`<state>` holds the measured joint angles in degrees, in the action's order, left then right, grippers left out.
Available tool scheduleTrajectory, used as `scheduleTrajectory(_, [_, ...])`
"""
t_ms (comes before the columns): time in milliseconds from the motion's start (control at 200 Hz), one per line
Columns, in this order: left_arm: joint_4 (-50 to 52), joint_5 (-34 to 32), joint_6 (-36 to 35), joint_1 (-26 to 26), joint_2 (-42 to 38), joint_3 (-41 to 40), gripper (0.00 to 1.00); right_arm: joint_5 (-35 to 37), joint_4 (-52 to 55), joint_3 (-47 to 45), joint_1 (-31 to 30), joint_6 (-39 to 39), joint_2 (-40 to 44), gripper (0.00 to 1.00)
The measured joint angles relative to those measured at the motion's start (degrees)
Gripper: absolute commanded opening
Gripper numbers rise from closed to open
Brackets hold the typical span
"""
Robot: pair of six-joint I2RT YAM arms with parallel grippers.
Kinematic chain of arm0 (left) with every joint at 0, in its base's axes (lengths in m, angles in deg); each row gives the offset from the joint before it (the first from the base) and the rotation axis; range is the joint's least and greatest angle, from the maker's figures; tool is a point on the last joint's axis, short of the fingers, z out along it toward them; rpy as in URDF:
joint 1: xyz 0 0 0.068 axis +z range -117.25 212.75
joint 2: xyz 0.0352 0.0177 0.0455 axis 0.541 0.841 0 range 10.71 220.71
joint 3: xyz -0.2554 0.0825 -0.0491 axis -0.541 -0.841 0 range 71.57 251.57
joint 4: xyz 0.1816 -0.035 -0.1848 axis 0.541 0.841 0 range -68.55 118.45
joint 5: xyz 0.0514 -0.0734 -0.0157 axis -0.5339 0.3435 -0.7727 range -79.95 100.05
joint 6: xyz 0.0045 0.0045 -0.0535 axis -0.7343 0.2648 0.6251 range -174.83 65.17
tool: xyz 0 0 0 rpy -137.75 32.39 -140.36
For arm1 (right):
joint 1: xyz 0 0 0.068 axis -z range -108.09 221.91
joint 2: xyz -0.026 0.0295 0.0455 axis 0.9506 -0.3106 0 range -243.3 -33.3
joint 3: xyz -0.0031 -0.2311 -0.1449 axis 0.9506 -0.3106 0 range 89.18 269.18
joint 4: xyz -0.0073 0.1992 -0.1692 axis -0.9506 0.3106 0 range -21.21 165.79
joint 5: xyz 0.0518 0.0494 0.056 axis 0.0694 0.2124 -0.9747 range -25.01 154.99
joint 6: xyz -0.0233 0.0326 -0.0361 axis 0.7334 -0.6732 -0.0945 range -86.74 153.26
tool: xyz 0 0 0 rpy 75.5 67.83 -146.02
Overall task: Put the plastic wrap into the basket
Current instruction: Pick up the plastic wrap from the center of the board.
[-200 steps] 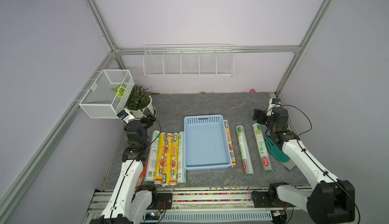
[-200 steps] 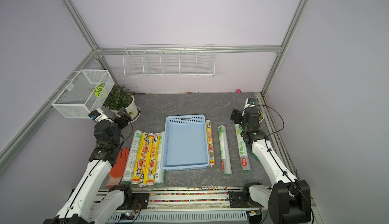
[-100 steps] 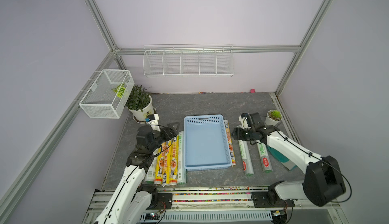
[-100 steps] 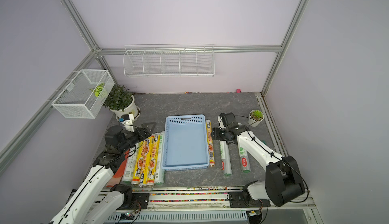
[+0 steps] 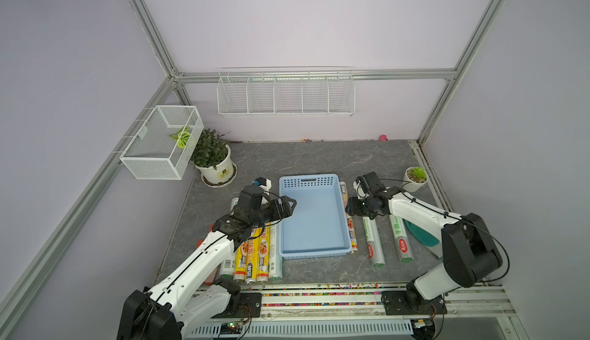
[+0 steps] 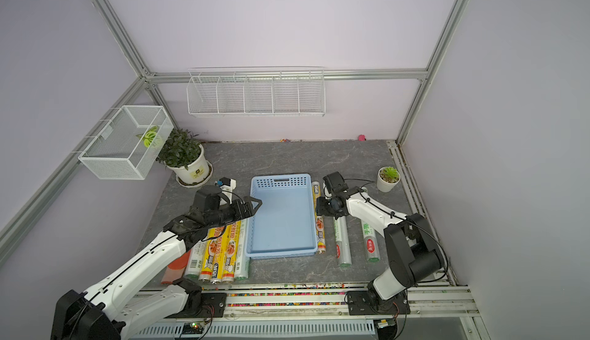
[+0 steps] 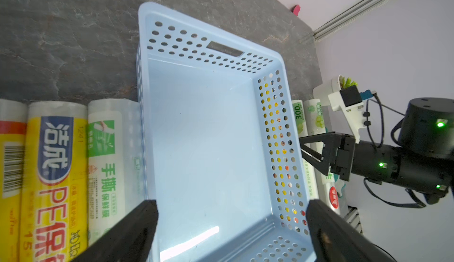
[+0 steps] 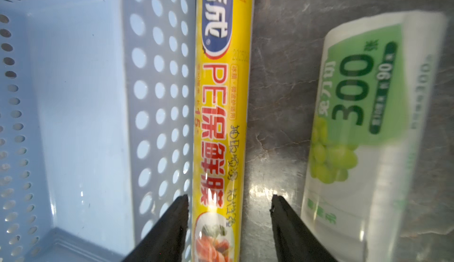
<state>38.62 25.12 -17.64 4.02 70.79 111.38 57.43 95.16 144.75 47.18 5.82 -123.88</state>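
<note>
While the roll (image 8: 221,125) lies just beside the basket (image 8: 159,76), the right gripper (image 8: 228,201) straddles it.
Long axis along the basket's right wall, logo end toward the back; jaws part-open, not clamped; left gripper (image 7: 231,204) wide open, empty, over the basket.

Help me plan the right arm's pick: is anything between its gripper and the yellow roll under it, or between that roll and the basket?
Nothing visible blocks the right gripper: its open jaws straddle the yellow roll. Only the holed side wall of the basket, which the roll lies alongside, separates it from the empty inside.
</note>
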Motion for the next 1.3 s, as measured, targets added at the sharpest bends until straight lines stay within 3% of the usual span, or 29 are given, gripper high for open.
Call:
scheduleTrajectory(360, [1.3,-0.5,0.0,-3.2,3.3,3.0,1.0,-0.9,0.3,3.4,-0.4,0.3,-6.4,0.53])
scheduleTrajectory(930, [5.3,-12.0,0.5,-4.5,5.0,6.7,1.0,9.8,6.7,8.7,-3.5,-0.3,-13.0,0.58])
scheduleTrajectory(1230, [5.5,-14.5,0.8,-4.5,5.0,6.7,1.0,14.4,8.3,9.5,-5.3,-4.2,-14.3,0.49])
scheduleTrajectory(1305, [5.5,-14.9,0.8,-4.5,5.0,6.7,1.0,14.4,8.3,9.5,-5.3,-4.7,-14.3,0.43])
